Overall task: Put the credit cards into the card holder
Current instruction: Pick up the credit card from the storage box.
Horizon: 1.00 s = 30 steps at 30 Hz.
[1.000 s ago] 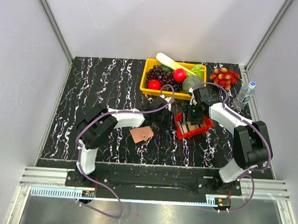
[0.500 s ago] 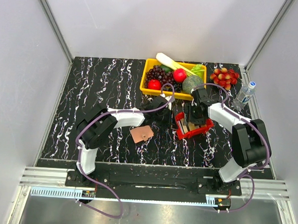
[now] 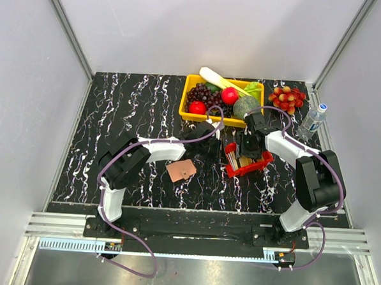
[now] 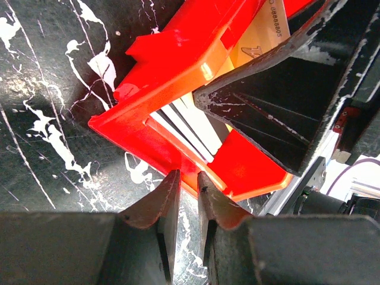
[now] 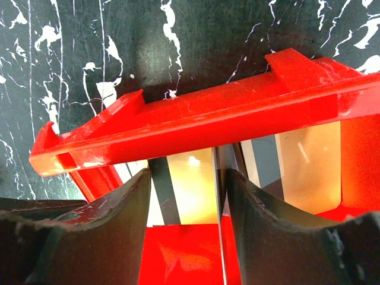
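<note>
The credit cards point(image 3: 239, 161) stand and lean in a small red tray point(image 3: 258, 162) right of the table's centre. The card holder point(image 3: 181, 171), a closed salmon-pink wallet, lies left of the tray. My right gripper point(image 3: 248, 147) is open and down in the tray. In the right wrist view it point(image 5: 187, 178) straddles a gold card point(image 5: 190, 190) behind the tray's wall point(image 5: 208, 119), and a thin card edge touches its right finger point(image 5: 261, 208). My left gripper point(image 3: 217, 148) is shut and empty. In the left wrist view its tips point(image 4: 187, 177) sit at the tray's outer wall point(image 4: 178, 59), beside pale cards point(image 4: 190, 126).
A yellow basket point(image 3: 187, 112) of fruit and vegetables stands behind the tray. A bunch of red grapes point(image 3: 287, 96) and a water bottle point(image 3: 312, 121) are at the back right. The black marble table point(image 3: 114, 126) extends to the left.
My right gripper has dropped a little lower into the red tray and shifted slightly left. The cards at the tray's left end now stand more upright. The left arm has not moved.
</note>
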Each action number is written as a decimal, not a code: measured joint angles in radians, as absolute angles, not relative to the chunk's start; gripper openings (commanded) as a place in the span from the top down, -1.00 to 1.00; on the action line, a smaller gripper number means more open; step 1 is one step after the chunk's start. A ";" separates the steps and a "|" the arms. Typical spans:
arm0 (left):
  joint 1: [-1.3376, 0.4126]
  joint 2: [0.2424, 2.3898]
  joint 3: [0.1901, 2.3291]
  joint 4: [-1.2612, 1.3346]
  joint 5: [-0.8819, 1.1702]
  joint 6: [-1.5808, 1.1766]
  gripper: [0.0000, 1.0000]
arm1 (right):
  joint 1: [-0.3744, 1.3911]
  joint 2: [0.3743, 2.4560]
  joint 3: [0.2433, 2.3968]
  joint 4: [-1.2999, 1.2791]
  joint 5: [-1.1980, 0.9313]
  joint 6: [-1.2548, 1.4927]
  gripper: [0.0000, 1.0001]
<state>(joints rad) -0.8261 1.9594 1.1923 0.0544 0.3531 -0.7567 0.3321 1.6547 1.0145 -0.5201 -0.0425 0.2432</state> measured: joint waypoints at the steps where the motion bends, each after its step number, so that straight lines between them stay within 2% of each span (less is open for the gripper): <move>1: -0.826 1.959 1.193 0.054 0.354 -0.757 0.57 | 0.332 1.654 1.015 -0.520 -0.043 0.243 -0.15; 3: -0.826 1.961 1.196 0.055 0.356 -0.757 0.57 | 0.332 1.652 1.015 -0.521 -0.045 0.243 0.00; 10: -0.826 1.961 1.198 0.055 0.361 -0.757 0.57 | 0.332 1.622 1.015 -0.521 -0.065 0.242 0.13; 11: -0.825 1.961 1.198 0.055 0.362 -0.757 0.57 | 0.332 1.618 1.015 -0.520 -0.067 0.242 0.37; 15: -0.825 1.962 1.199 0.055 0.363 -0.757 0.57 | 0.332 1.603 1.015 -0.518 -0.064 0.241 0.74; 20: -0.823 1.964 1.199 0.057 0.368 -0.757 0.57 | 0.331 1.575 1.019 -0.519 -0.037 0.238 0.85; 22: -0.822 1.965 1.199 0.056 0.368 -0.757 0.58 | 0.331 1.575 1.021 -0.517 -0.032 0.237 1.00; 30: -0.819 1.965 1.199 0.056 0.372 -0.757 0.58 | 0.331 1.554 1.024 -0.527 0.018 0.241 1.00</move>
<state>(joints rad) -0.8192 1.9648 1.1988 0.0555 0.3717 -0.7567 0.3313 1.5543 1.0237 -0.5270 0.0177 0.2413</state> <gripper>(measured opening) 0.215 0.011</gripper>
